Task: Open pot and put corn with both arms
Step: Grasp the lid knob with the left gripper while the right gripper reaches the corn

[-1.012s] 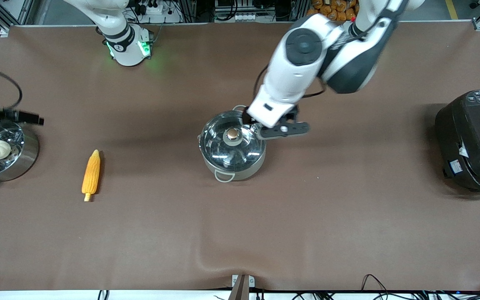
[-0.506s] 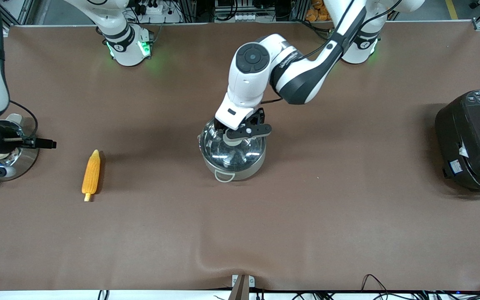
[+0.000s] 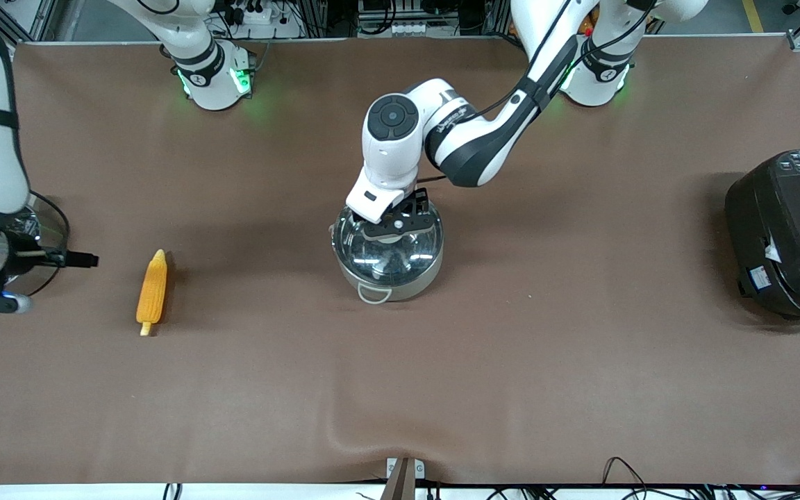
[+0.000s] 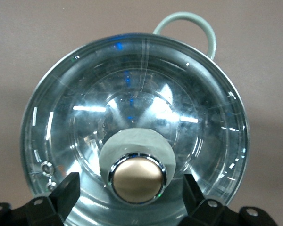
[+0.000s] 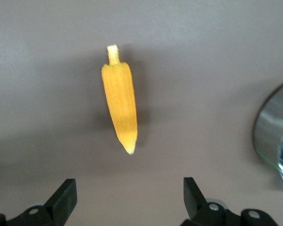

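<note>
Brown table (image 3: 511, 361) holds lidded steel pot (image 3: 387, 260), yellow corn (image 3: 151, 290).

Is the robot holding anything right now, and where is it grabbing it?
Nothing is held. The left pincer is open, its fingers either side of the lid's knob on the pot. The right pincer is open above the corn.

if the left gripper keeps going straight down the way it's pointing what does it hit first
Most likely the copper-coloured knob on the pot's glass lid. The left gripper is open over the pot, with the knob between its fingers. Its height above the knob is unclear.
</note>
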Controlling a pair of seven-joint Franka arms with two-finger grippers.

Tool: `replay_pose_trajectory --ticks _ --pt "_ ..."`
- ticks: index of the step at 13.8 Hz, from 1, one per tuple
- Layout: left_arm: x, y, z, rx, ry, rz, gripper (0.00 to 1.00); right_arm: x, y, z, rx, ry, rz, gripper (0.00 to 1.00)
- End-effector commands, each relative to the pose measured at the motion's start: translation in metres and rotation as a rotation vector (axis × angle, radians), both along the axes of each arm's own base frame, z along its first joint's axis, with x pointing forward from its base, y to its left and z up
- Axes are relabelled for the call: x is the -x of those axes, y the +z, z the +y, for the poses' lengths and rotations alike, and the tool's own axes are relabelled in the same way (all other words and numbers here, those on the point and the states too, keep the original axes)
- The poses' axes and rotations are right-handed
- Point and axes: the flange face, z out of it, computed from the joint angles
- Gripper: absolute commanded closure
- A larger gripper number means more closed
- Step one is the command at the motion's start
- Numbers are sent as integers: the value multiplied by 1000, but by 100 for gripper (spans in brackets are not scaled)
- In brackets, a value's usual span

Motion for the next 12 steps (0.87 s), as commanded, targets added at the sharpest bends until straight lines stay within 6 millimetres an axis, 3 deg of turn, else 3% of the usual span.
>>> replay_pose_trajectory --ticks 1,3,6,8,10,12 --pt "-5 0 -5 -6 11 -35 18 -11 -4 28 4 47 -38 0" --pt "-5 0 -6 -6 10 -34 25 -14 -19 23 0 39 -37 0" --pt "-5 0 -5 -8 5 -35 36 -12 -82 4 -20 2 26 0" --pt "-4 0 -5 -8 4 -36 46 2 -113 12 -18 7 18 0" --pt "3 -2 -12 -11 -7 -35 56 3 -125 19 -8 10 -22 0" --pt "5 -1 -13 -10 -11 -36 73 -2 -135 18 -3 18 -65 0"
